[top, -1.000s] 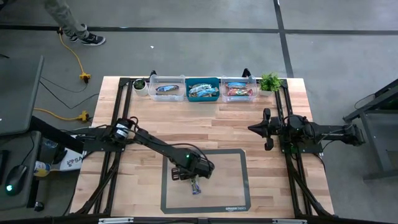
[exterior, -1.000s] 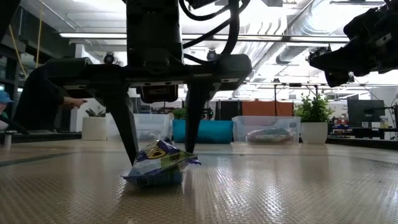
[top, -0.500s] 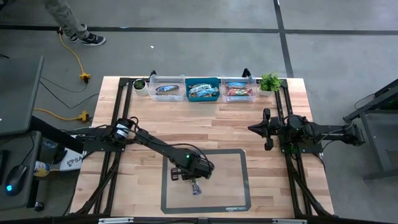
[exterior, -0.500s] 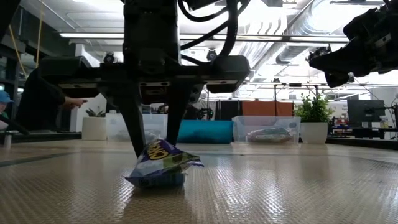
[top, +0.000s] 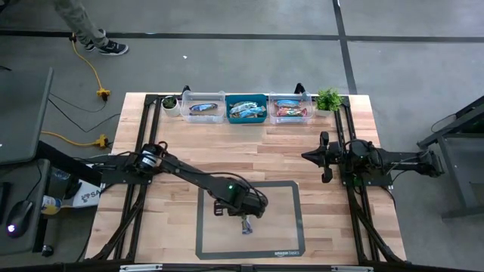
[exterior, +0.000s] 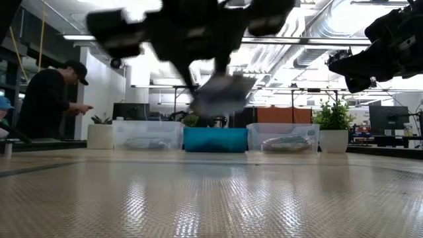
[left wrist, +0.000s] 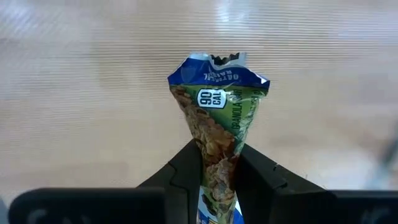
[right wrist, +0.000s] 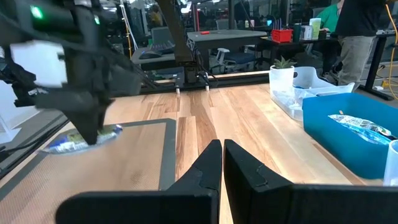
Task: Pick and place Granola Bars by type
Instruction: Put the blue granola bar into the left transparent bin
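Big wooden table [top: 249, 143] w/ a gray-bordered mat [top: 283, 227] on the near half. Person [exterior: 46, 99] in dark top and cap stands in the room beyond the table, looking down at their hands.

Left arm reaches across onto the mat; right arm waits off to the right side, raised, not over the mat.

Three bins line the far edge: clear bin [top: 203, 106] on the left, blue bin [top: 246, 109] in the middle, another clear bin [top: 290, 108] on the right. Each has wrapped bars lying in it. Small potted plant [top: 328, 99] sits just right of the row, another little pot [top: 171, 103] just left of it.

Left gripper [top: 243, 219] is over the mat, lifted clear of the surface – low view shows it up in the air w/ daylight under it. Its fingers [left wrist: 186, 168] are clamped on a granola bar [left wrist: 217, 118], blue-and-green wrapper, pinched around the lower part so the wrapper crumples in; the other end sticks out past the fingertips. So the bar is off the table, held above the mat, well apart from the bins.

Right gripper [right wrist: 222, 149] has its two fingers pressed together, nothing between them
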Tool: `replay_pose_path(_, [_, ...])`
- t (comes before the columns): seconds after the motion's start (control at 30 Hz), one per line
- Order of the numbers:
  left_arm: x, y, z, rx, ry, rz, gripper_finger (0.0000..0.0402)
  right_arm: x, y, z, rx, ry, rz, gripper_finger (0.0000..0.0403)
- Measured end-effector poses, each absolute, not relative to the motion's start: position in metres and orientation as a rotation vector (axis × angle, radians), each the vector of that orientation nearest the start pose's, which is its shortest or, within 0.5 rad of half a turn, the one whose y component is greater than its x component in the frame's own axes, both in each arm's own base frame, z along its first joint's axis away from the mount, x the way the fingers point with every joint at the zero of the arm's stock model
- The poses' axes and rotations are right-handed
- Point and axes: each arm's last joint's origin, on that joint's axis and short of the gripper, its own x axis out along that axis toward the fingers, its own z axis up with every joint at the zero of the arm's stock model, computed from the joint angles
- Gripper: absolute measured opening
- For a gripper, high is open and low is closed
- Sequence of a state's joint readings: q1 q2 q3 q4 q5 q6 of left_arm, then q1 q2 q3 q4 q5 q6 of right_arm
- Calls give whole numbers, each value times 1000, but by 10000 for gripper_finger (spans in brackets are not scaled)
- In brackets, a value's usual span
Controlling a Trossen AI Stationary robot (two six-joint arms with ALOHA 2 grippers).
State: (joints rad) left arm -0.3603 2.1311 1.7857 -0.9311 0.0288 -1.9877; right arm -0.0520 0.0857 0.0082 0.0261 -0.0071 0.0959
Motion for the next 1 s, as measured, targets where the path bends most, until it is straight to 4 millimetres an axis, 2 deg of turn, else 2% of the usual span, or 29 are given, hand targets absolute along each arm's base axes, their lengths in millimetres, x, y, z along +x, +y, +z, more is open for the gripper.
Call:
replay_pose_path(0.33, [425, -153, 275, -1328, 804, 857, 77, 102, -5, 162, 97, 49, -47, 0])
replay_pose_path(0.63, [430, -141, 342, -1090, 450, 763, 77, 102, -5, 162, 97, 50, -47, 0])
replay_pose_path(0.83, [432, -116, 380, -907, 295, 760, 77, 102, -5, 162, 97, 49, -47, 0])
replay_pose_path(1.0, [430, -74, 402, -820, 246, 779, 78, 102, -5, 162, 97, 49, -47, 0])
